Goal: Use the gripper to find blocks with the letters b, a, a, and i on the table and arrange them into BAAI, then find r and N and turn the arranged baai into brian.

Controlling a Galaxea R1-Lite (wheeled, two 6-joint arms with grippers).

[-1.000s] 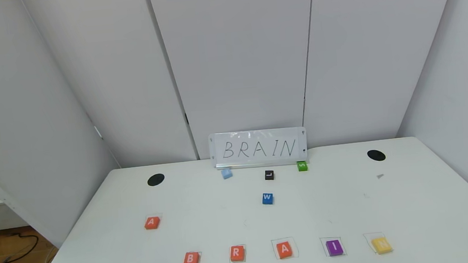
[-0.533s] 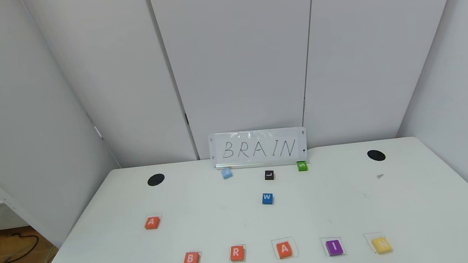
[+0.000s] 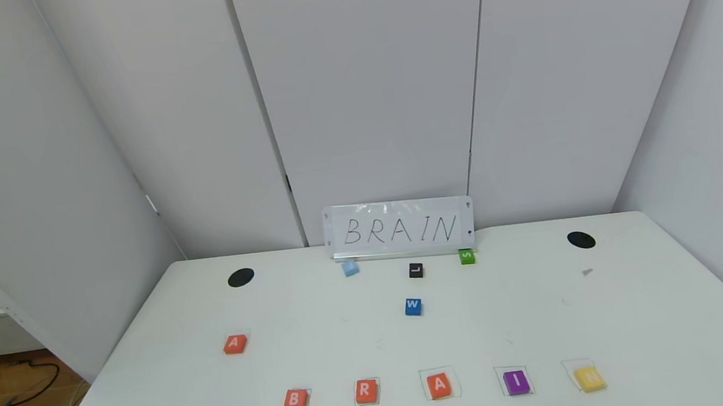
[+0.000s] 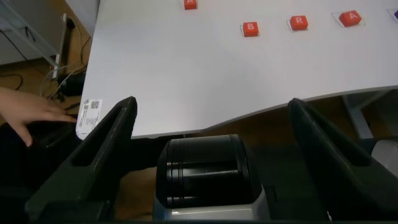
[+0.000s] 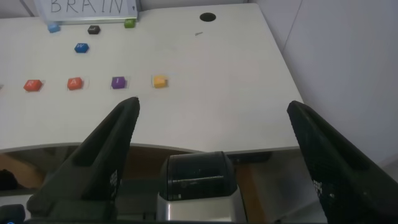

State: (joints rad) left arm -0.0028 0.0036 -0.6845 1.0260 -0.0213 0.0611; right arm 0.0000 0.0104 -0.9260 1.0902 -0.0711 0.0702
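Observation:
Along the front of the white table [image 3: 643,308] lies a row of flat blocks in pen-drawn squares: orange-red B [image 3: 294,401], orange-red R [image 3: 366,391], orange-red A [image 3: 439,386], purple I [image 3: 517,382] and yellow N [image 3: 589,378]. A second orange-red A [image 3: 234,344] lies apart, farther back on the left. Neither gripper shows in the head view. My left gripper [image 4: 211,104] hangs open off the table's near edge, holding nothing. My right gripper [image 5: 212,106] is likewise open and empty, off the near edge, with I [image 5: 118,82] and N [image 5: 160,81] ahead of it.
A sign reading BRAIN [image 3: 399,228] stands at the back edge. Before it lie a pale blue block [image 3: 350,268], a black L [image 3: 416,270], a green S [image 3: 467,256] and a blue W [image 3: 413,306]. Two black holes [image 3: 241,277] [image 3: 581,239] mark the rear corners. A person's hand [image 4: 25,115] shows beside the table.

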